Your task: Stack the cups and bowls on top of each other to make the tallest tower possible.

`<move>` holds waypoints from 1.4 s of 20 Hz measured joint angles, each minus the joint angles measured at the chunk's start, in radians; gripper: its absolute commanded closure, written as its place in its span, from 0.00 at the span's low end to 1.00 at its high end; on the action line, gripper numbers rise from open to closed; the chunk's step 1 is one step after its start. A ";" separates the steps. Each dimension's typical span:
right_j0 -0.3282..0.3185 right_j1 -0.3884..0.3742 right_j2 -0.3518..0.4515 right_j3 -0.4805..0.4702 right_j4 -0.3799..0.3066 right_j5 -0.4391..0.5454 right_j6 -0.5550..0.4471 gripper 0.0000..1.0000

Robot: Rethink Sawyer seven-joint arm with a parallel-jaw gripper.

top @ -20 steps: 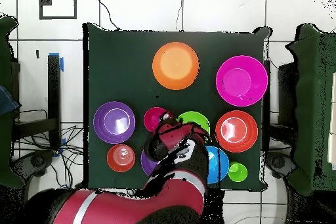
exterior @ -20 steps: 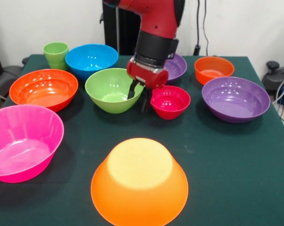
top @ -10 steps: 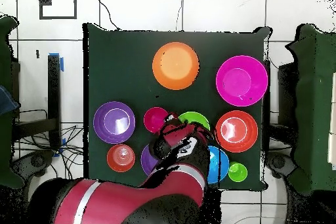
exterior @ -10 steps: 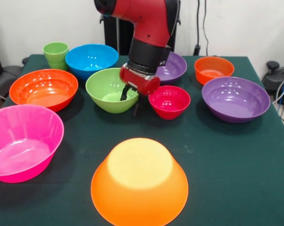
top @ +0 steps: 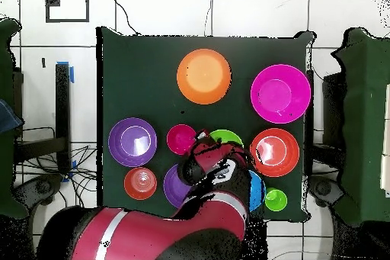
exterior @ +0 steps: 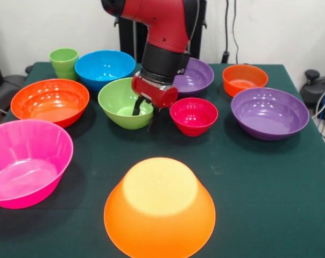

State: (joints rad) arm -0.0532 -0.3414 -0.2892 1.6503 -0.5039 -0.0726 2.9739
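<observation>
My gripper hangs open over the right rim of the green bowl, one finger inside the bowl and the other outside it. A small magenta-red bowl stands just right of it. The upturned orange bowl sits alone at the front of the table. The light-green cup stands upright at the far left, beside the blue bowl. From overhead, the arm covers part of the green bowl and the blue bowl.
A pink bowl and a red-orange bowl fill the left side. A large purple bowl, a small red-orange bowl and a second purple bowl stand to the right and behind the arm. All rest on a dark green cloth.
The gripper has moved left, from between the green and magenta-red bowls to the green bowl's rim. No bowl has moved.
</observation>
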 measured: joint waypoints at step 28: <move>-0.035 -0.143 0.059 0.003 -0.003 0.054 0.000 1.00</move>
State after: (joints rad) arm -0.0884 -0.4849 -0.2305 1.6532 -0.5070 -0.0186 2.9739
